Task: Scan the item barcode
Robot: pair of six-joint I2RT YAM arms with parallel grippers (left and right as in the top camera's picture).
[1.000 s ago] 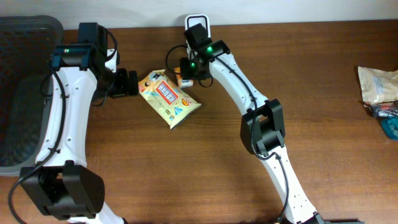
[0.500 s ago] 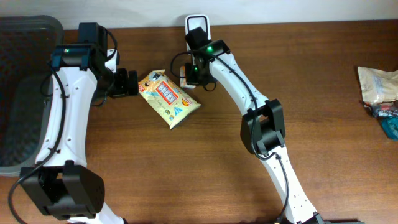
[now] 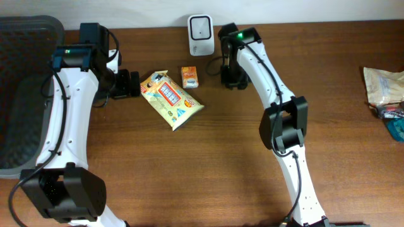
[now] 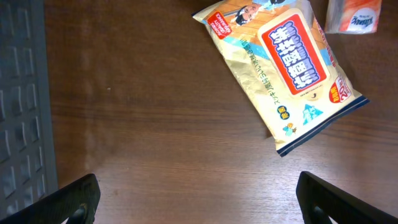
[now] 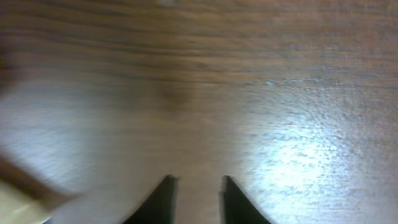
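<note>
Overhead, we see the small orange box [image 3: 190, 77] lying on the table [image 3: 208, 164] near the white scanner [image 3: 200, 26] and just beside the yellow snack bag [image 3: 172, 99], with the right gripper [image 3: 231, 81] apart on its right. At the left wrist, our left gripper [image 4: 199, 202] stands spread wide, empty, short of the bag. At the right wrist, the fingers [image 5: 163, 199] are narrowly parted over blurred wood, pinching nothing.

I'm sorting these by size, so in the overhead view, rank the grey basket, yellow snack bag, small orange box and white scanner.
Largest first: grey basket, partly cut off; yellow snack bag; then white scanner; and small orange box.
</note>
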